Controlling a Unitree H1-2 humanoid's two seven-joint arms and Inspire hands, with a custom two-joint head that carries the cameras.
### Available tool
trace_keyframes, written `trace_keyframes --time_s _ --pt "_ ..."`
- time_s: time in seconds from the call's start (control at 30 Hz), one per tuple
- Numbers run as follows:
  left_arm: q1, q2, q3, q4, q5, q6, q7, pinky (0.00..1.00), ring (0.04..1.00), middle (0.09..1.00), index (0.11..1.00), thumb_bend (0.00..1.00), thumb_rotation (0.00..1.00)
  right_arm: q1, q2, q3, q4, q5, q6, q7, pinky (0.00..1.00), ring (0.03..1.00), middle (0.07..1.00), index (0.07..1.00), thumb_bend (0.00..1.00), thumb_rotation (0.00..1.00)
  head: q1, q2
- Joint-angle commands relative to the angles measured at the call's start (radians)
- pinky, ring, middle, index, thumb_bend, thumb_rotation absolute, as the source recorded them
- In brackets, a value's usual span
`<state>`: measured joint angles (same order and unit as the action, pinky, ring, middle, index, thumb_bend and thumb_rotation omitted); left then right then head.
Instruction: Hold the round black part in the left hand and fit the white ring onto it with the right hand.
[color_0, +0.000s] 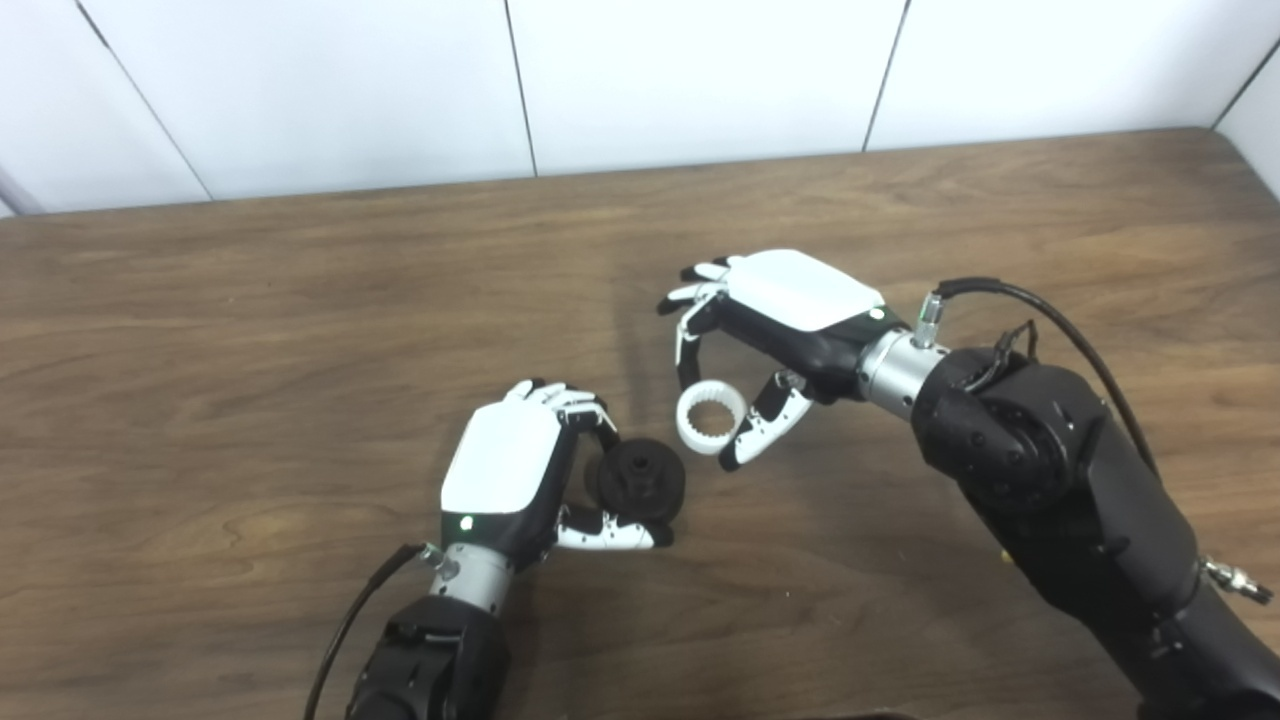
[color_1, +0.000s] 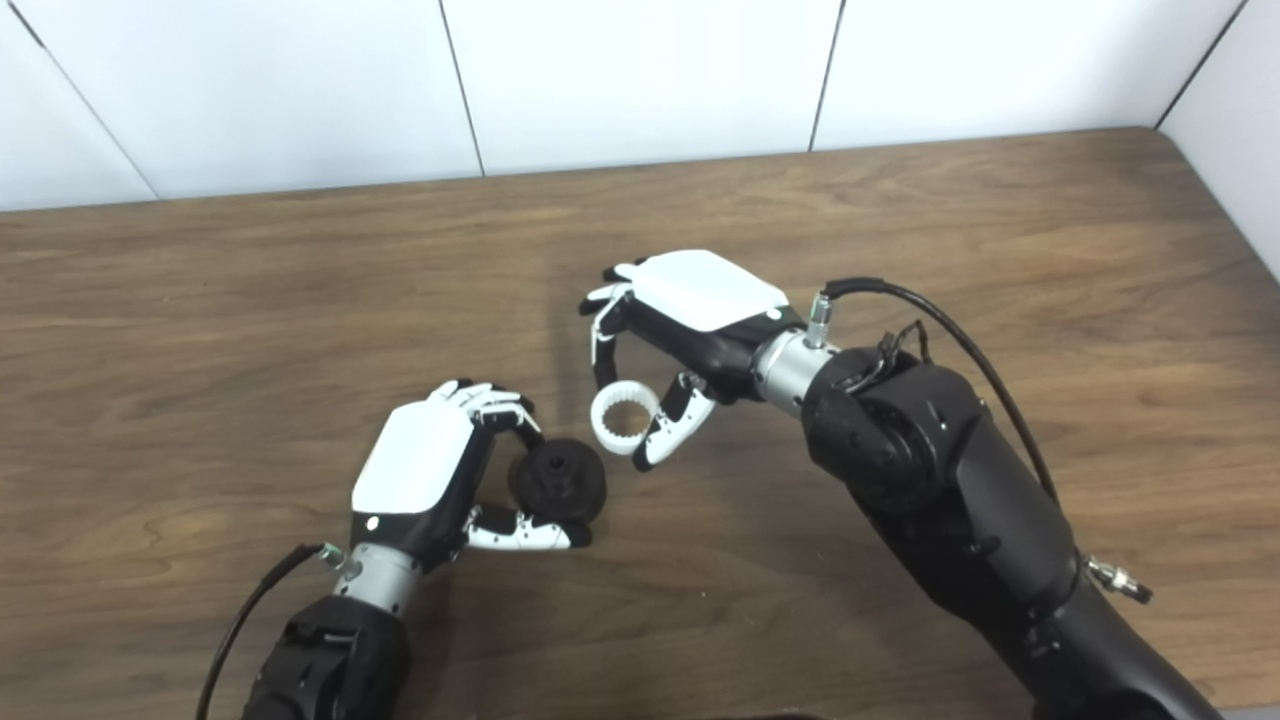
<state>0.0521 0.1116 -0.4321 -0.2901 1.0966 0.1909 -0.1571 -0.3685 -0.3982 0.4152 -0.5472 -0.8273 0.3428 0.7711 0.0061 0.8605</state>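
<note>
- We have the round black part (color_0: 641, 479) grasped in our left robot hand (color_0: 520, 475), low and just left of the frame's centre, with its hub facing up and to the right.
- Our right robot hand (color_0: 770, 335) pinches the white ring (color_0: 711, 419) between thumb and fingers, just up and right of the black part; the two look close but apart.
- To do this well, we judge we should square the ring's bore to the hub, bring it down and to the left slowly, and line up its inner teeth before pressing.
- The left thumb (color_0: 610, 537) lies under the part and the fingers (color_0: 575, 405) curl over its top edge; these could foul the ring.
- The wooden tabletop (color_0: 250, 350) around both hands shows nothing else in the way.
</note>
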Motion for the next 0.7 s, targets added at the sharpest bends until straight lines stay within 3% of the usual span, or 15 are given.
trace_keyframes --time_s 0.0,0.67 --pt "-0.001 -0.006 -0.018 0.026 0.008 0.010 -0.039 0.92 0.846 0.761 0.485 0.52 0.05 -0.024 0.006 -0.017 -0.041 0.004 -0.019 -0.002 0.99 0.959 0.875 0.484 0.53 0.14 0.006 0.001" --pt "-0.013 -0.016 -0.040 0.029 0.022 0.037 -0.040 0.92 0.849 0.766 0.484 0.52 0.05 -0.052 0.101 -0.006 -0.038 -0.032 -0.015 0.043 1.00 0.963 0.870 0.485 0.52 0.14 0.027 0.005"
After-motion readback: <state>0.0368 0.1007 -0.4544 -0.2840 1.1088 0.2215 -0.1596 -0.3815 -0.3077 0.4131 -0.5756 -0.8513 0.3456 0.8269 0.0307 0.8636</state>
